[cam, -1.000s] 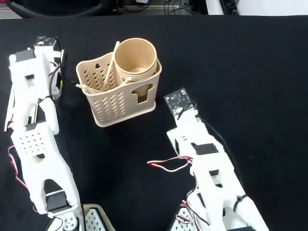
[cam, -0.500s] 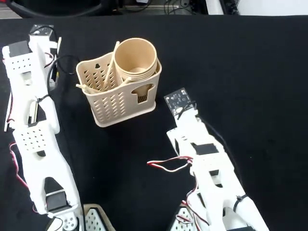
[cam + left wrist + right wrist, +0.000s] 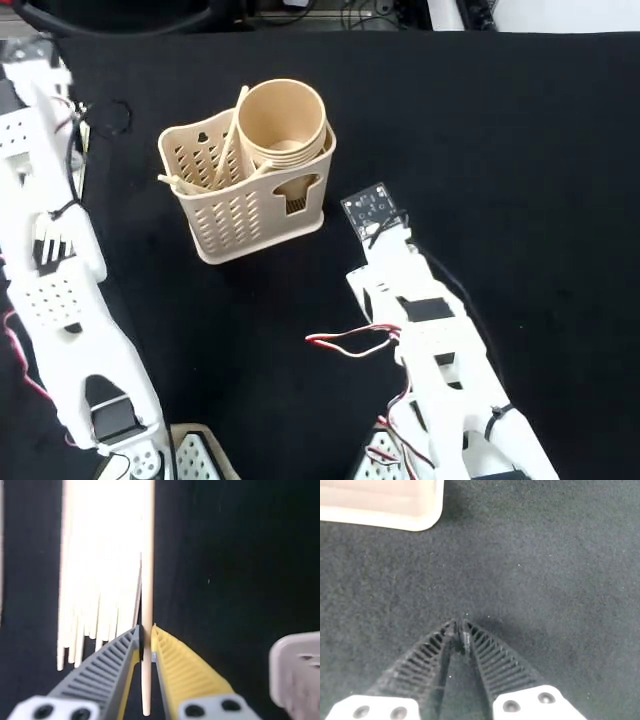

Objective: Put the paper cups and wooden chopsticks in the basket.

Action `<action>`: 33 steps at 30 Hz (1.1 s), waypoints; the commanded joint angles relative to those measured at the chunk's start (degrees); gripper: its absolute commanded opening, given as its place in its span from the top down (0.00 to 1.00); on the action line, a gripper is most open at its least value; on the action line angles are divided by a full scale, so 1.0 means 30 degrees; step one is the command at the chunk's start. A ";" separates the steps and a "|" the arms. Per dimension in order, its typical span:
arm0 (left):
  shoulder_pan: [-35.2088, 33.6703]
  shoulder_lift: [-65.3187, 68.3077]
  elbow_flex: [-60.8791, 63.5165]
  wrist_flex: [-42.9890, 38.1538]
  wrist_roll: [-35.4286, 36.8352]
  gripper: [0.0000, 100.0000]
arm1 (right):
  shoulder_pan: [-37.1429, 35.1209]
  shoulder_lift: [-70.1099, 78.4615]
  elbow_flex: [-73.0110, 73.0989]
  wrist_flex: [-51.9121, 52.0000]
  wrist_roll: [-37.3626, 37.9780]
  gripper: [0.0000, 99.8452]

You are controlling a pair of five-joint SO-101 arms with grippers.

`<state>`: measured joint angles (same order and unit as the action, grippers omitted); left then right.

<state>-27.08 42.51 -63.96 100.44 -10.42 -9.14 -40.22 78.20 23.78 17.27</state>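
The left gripper (image 3: pixel 146 629) is clamped on one wooden chopstick (image 3: pixel 148 570) at the far left of the bench (image 3: pixel 500 150), with more pale sticks (image 3: pixel 95 575) beyond it. The basket (image 3: pixel 230 218), already holding stacked paper cups (image 3: pixel 283 118), stands to the right. This looks like the carrying step. Next, the stick should swing right over the basket and drop in. The right gripper (image 3: pixel 457 627) is closed on nothing.

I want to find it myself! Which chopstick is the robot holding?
Look at the black table, then the white left arm along its left side. Its left gripper is shut on one wooden chopstick. It is the only stick pinched there; the other chopsticks sit bundled beside it.
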 commanded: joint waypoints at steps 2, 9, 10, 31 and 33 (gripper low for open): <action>0.0806 -0.6740 0.1978 0.0176 0.2315 0.97 | -0.0234 -0.0571 -0.0220 -0.0322 0.0147 0.99; 0.3121 -1.7026 0.8513 -0.2256 0.4777 0.97 | -0.0234 -0.0571 -0.0220 -0.0322 0.0147 0.99; 0.3326 -1.8432 0.9685 -0.3136 0.5040 0.97 | -0.0234 -0.0571 -0.0220 -0.0322 0.0147 0.99; 0.9656 -3.9033 4.4645 -3.3846 0.5363 0.97 | -0.0234 -0.0571 -0.0190 -0.0352 0.0147 0.99; 0.9949 -3.9912 4.4908 -3.3201 0.5363 0.97 | -0.0234 -0.0571 -0.0220 -0.0352 0.0147 0.99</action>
<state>0.79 -71.52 67.74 1.80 4.97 -9.14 -40.22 78.20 23.78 17.27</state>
